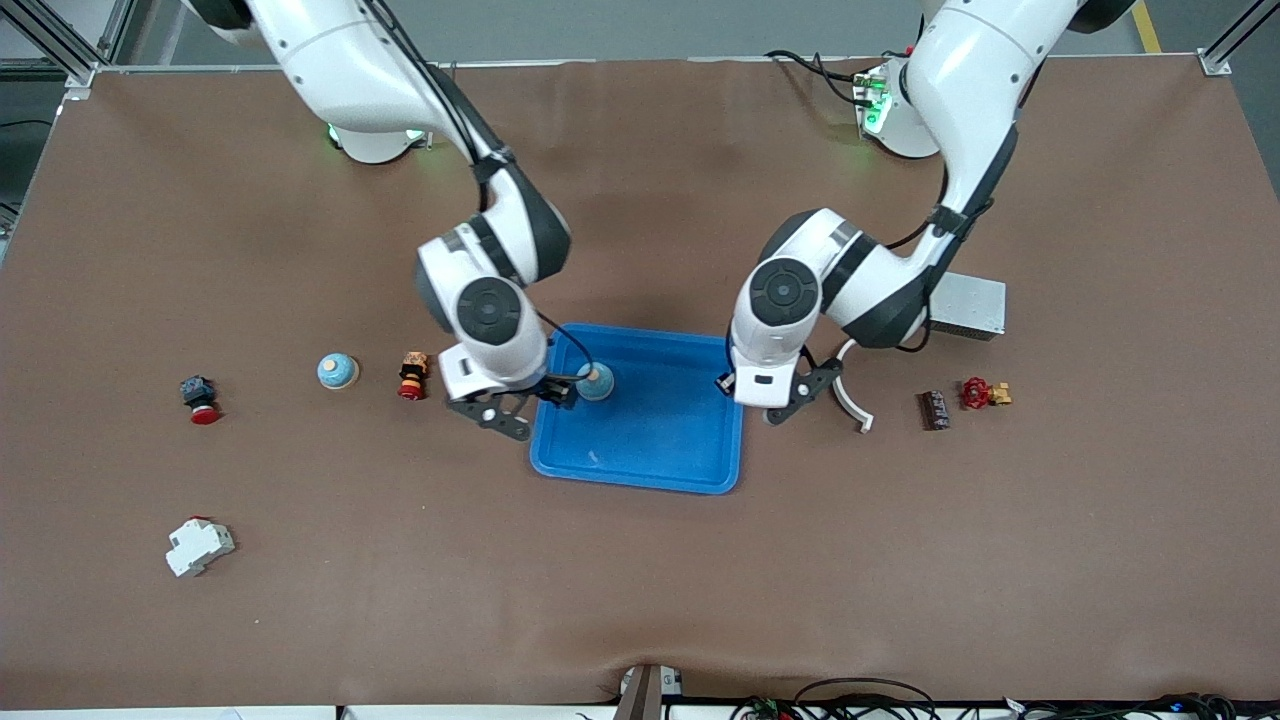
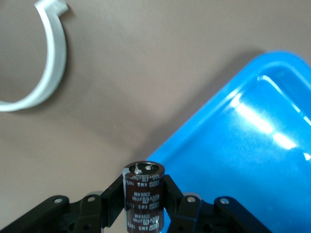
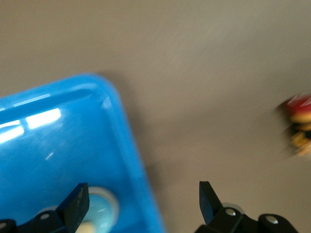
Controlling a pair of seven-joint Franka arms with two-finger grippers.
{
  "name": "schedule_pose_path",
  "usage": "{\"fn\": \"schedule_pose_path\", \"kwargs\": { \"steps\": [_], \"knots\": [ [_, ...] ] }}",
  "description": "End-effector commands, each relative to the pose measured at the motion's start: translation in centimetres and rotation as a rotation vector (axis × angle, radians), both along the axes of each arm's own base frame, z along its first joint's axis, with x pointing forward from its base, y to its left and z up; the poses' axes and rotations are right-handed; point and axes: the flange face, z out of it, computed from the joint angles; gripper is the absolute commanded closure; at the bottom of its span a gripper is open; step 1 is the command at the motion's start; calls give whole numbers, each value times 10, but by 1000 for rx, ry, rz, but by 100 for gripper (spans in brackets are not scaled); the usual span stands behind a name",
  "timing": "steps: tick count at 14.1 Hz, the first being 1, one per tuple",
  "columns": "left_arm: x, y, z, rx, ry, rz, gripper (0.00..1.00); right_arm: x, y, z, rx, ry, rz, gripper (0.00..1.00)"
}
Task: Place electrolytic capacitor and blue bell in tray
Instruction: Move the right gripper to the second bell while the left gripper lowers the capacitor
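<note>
One of two items is in: blue bell (image 1: 595, 381) sits in the tray (image 1: 650, 470), right end effector (image 1: 530, 400) spread wide over the tray's rim, empty. Left end effector (image 2: 144, 206) clamps the electrolytic capacitor (image 2: 144, 199) just outside the tray's edge toward the left arm's end. Next, likely: carry it over the tray, lower, release.

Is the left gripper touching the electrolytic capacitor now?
Touching. The left wrist view shows the left gripper with both fingers pressed against the sides of the electrolytic capacitor, holding it over the rim of the tray.
</note>
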Motion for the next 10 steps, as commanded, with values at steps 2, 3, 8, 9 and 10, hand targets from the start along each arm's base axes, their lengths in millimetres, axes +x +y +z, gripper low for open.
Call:
{"fn": "schedule_pose_path", "kwargs": {
  "steps": [2, 3, 8, 9, 10],
  "knots": [
    [4, -14, -20, 4, 12, 11, 100, -13, -116, 41, 23, 20, 158, 0],
    [0, -22, -23, 2, 14, 21, 100, -15, -140, 44, 31, 14, 198, 0],
    [-11, -37, -26, 9, 14, 57, 100, -37, -246, 13, 53, -56, 326, 0],
    [-14, -42, -26, 1, 8, 61, 100, -42, -262, 6, 53, -67, 348, 0],
    [-16, -50, -26, -18, -6, 72, 100, -46, -276, -2, 53, -76, 364, 0]
  ]
}}
